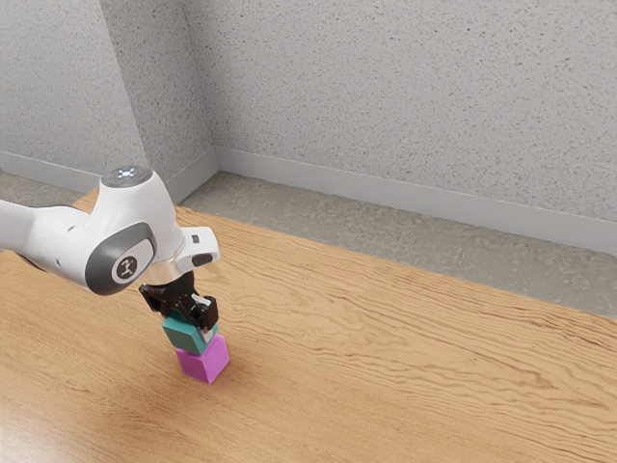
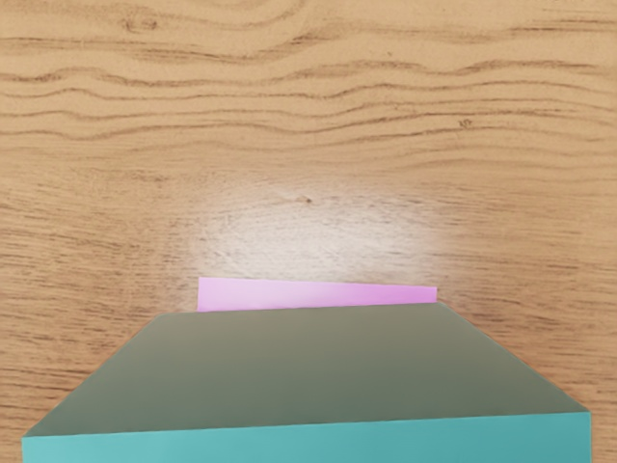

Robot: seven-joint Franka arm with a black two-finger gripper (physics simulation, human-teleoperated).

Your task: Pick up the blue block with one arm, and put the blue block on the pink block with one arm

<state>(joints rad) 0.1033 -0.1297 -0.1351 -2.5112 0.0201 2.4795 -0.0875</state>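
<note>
A teal-blue block (image 1: 184,336) hangs just above the pink block (image 1: 204,361), which stands on the wooden table (image 1: 405,367). My black gripper (image 1: 183,316) is right over the blue block, its fingers down around the block's top. The fingers hold the block. Under my hand the blue block (image 2: 308,386) looms large, with a strip of the pink block (image 2: 313,293) showing beyond its far edge.
Bare wooden tabletop (image 2: 308,125) spreads all around the blocks. A grey speckled wall (image 1: 405,87) and grey floor strip (image 1: 415,231) lie beyond the table's far edge.
</note>
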